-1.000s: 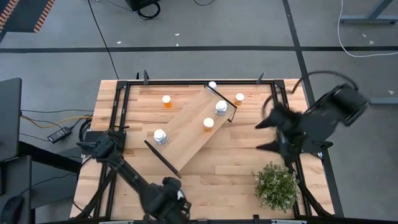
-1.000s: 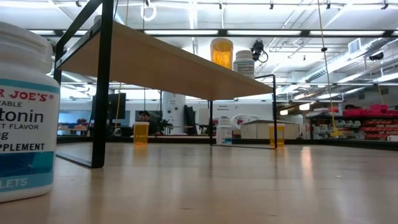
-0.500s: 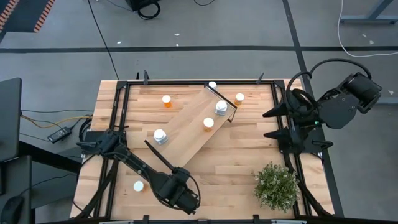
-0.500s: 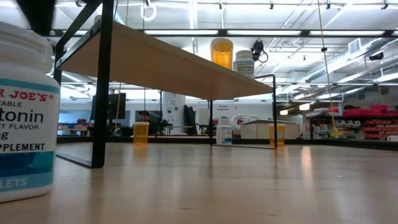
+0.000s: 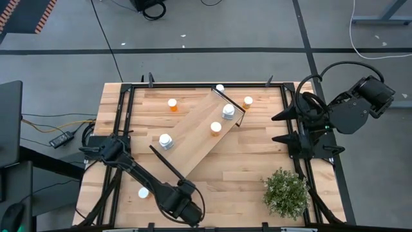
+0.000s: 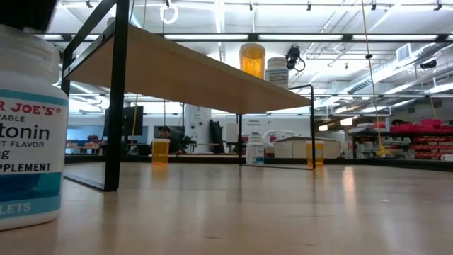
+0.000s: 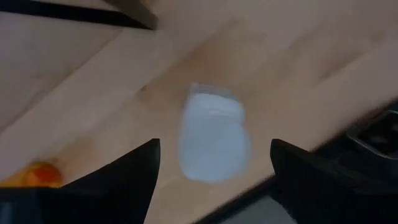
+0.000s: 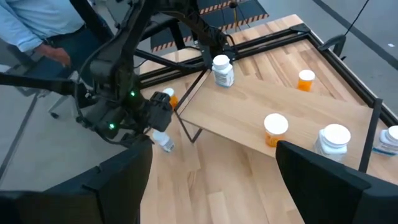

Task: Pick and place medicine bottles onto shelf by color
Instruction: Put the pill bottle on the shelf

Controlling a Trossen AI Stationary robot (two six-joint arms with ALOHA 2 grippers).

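Observation:
The shelf lies slantwise across the table on thin dark legs. On it stand a white bottle and an orange bottle. Another white bottle stands on its left end. An orange bottle, a white one and an orange one stand near the far edge. My left gripper is open above another white bottle, which shows between its fingers in the left wrist view. My right gripper is open at the table's right edge.
A small green plant stands at the near right. A black frame runs round the tabletop. The near white bottle fills the low view's left. A person is beyond the table in the right wrist view.
My right arm has shifted only a little at the table's right edge, gripper still open. My left gripper has turned a little, and the near-left white bottle, which it covered from above, now shows. The bottle has stayed in place.

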